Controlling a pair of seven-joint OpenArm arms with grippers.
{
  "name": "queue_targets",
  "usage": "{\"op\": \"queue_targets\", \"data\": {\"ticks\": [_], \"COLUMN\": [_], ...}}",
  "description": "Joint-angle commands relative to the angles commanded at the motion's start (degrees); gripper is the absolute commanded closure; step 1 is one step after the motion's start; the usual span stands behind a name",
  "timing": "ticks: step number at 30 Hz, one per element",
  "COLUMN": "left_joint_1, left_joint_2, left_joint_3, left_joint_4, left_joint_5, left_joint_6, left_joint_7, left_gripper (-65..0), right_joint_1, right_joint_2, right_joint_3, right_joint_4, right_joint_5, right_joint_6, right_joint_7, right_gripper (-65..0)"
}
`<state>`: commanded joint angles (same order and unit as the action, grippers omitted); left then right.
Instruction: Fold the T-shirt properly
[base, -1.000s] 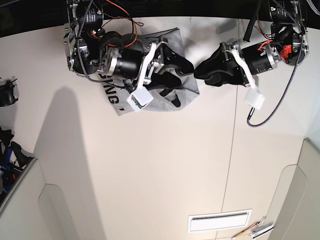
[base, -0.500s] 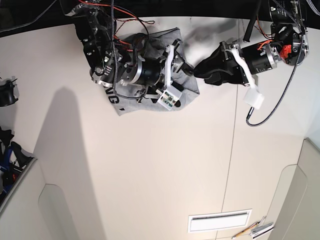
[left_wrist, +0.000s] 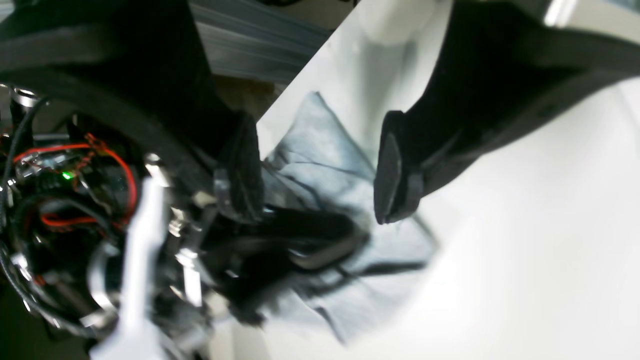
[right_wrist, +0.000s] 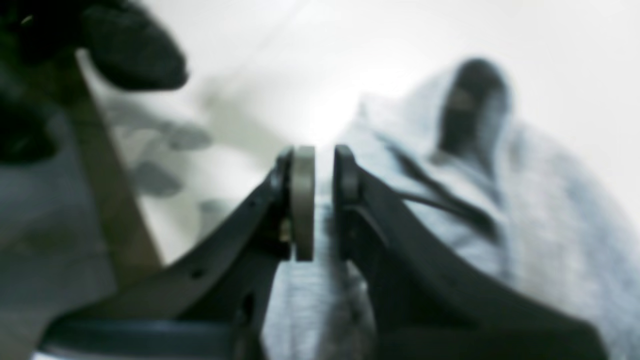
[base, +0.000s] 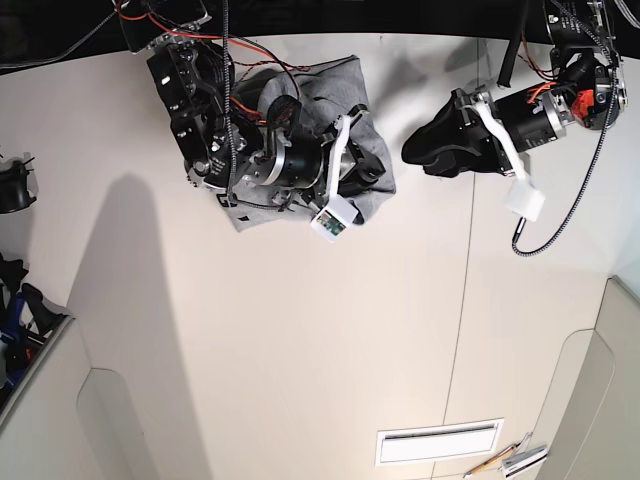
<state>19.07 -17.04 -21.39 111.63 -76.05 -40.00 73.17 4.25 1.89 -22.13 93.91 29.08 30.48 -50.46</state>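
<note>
Mostly arm-hidden T-shirt, right claw nearly closed over it; left claw agape, empty.

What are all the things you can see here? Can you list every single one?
Heather-grey cotton T-shirt: one, grey, crumpled at the table's far edge, partly under the right arm.
White table: one, white, under everything.
Slotted white panel: one, white, near the table's front edge.
Dark clutter: black and blue, count unclear, at the left border.
Left gripper: one, black, jaws open and empty, beside the shirt.
Right gripper: one, black, jaws nearly closed at the shirt; no cloth between them.
</note>
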Motion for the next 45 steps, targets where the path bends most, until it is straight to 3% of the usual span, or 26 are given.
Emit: {"op": "queue_targets", "data": {"ticks": [2, 5, 10, 12, 15, 16, 19, 24, 27, 30, 42, 43, 45], "left_joint_1": [0.0, 0.6, 3.4, 3.3, 4.1, 5.0, 7.1, 7.5, 7.5, 7.5, 6.5, 6.5, 6.5], "left_joint_2": [0.0, -0.2, -0.3, -0.3, -0.3, -0.3, -0.2, 1.0, 1.0, 1.0, 1.0, 1.0, 1.0], "left_joint_3": [-2.6, -4.3, -4.2, -4.2, -4.2, -4.2, -4.2, -4.2, -4.2, -4.2, -4.2, -4.2, -4.2], "left_joint_4": [0.0, 0.0, 0.0, 0.0, 0.0, 0.0, 0.0, 0.0, 0.0, 0.0, 0.0, 0.0, 0.0], "left_joint_5": [-0.1, -4.1, -4.9, -5.0, -6.5, -7.6, -8.9, -8.9, -8.9, -8.9, -8.9, -8.9, -8.9], "left_joint_6": [0.0, 0.0, 0.0, 0.0, 0.0, 0.0, 0.0, 0.0, 0.0, 0.0, 0.0, 0.0, 0.0], "left_joint_7": [0.7, 3.7, 3.8, 3.8, 3.8, 4.2, 5.9, 6.1, 6.2, 6.2, 6.2, 6.2, 6.2], "left_gripper": [-38.7, -38.7, -38.7, -38.7, -38.7, -38.7, -38.7, -38.7, -38.7, -38.7, -38.7, -38.7, -38.7], "right_joint_1": [0.0, 0.0, 0.0, 0.0, 0.0, 0.0, -0.2, -1.3, -1.3, -1.3, -1.3, -1.3, -1.3], "right_joint_2": [-0.2, -1.4, -5.7, -5.7, -5.7, -5.7, -5.2, 0.0, 1.7, 2.6, 4.0, 4.0, 4.0], "right_joint_3": [0.0, 0.0, 0.0, 0.2, 1.3, 1.7, 2.3, 2.3, 2.3, 2.3, 2.2, 2.2, 2.2], "right_joint_4": [1.1, 1.7, 1.7, 1.7, 2.0, 2.4, 4.3, 4.9, 4.9, 4.6, -1.6, -1.6, -1.6], "right_joint_5": [3.1, 6.6, 8.2, 7.7, 7.3, 7.4, 7.6, 6.8, 3.3, 0.9, 2.4, 2.4, 2.4], "right_joint_6": [1.05, 2.38, 2.54, 2.54, 2.51, 2.51, 2.32, 2.1, 0.76, -0.72, -0.68, -0.66, -0.66], "right_joint_7": [-1.0, -1.0, -1.7, -1.9, -3.5, -5.2, -9.8, -9.3, -7.3, -6.7, -5.7, -5.5, -5.5], "right_gripper": [-5.9, -5.9, -6.1, -12.8, -28.8, -30.2, -30.2, -30.2, -30.2, -30.2, -29.9, -28.6, -18.2]}}
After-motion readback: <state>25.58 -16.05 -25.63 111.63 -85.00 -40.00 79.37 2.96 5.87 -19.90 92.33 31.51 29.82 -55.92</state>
